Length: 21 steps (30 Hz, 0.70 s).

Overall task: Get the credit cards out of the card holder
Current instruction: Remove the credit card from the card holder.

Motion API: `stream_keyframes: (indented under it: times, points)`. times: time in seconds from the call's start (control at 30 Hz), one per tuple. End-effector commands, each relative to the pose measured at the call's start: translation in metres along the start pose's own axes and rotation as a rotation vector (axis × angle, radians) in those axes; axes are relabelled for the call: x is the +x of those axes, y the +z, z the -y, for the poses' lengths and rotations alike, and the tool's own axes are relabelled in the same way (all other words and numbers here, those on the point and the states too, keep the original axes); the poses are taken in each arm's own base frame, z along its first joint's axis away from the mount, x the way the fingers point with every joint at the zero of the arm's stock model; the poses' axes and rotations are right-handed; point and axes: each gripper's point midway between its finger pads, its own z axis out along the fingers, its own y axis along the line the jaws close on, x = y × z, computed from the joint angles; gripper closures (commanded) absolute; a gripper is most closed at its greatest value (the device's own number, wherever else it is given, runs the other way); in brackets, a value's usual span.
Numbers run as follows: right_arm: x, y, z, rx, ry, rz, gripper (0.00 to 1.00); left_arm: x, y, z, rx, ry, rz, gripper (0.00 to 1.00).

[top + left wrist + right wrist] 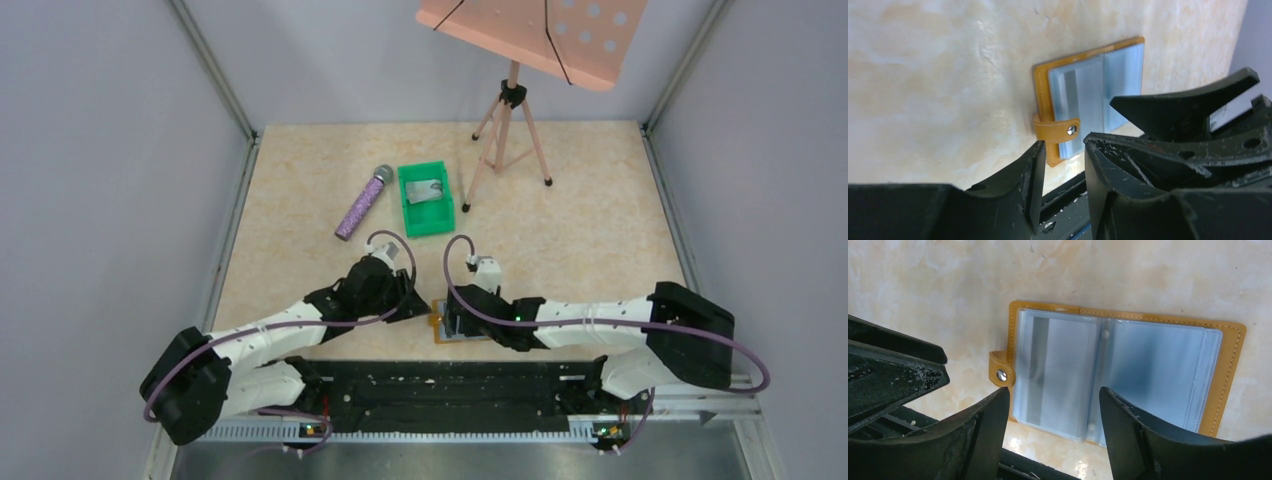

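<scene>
Lying open, pockets up, card holder [1118, 365] is seen on table [923, 280] at near edge, between arms. Striped card [1040, 370] is possibly kept in pocket beside clasp tab [998, 371]. Left gripper [1064, 142] is parted, empty, by tab; right gripper [1053, 392] is spread above holder, gripping nothing.

The left arm [270, 335] and right arm [600, 322] were built alike: white links dotted with small dark marks, joined by bulky black housings. A thin purple cable [452, 262] ran along each arm and looped above the wrist. A small green light [517, 320] glowed on the right arm. The bases sat on a black rail [440, 385] flecked with white. The left claw [1064, 142] and right claw [1053, 390] had black, tapered fingers [983, 430], scuffed and speckled with pale scratches.
</scene>
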Motion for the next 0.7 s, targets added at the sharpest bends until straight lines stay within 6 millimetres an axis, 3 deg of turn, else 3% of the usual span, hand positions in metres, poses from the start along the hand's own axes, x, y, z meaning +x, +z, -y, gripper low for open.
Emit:
stream_keyframes:
  times: [0.0,0.17,0.3,0.67]
  points:
    - [-0.009,-0.003,-0.007,0.092,-0.072,0.019,0.33,-0.038,-0.02,0.006,-0.072,0.011,0.169,0.59]
    - [-0.004,0.001,-0.008,0.159,-0.131,0.004,0.33,-0.065,-0.055,0.002,-0.114,0.031,0.35,0.58]
    - [0.0,0.005,-0.012,0.184,-0.151,-0.012,0.34,-0.073,-0.071,-0.004,-0.114,0.022,0.439,0.57]
    - [0.014,0.013,-0.009,0.254,-0.211,-0.047,0.35,-0.068,-0.075,-0.012,-0.114,0.014,0.448,0.57]
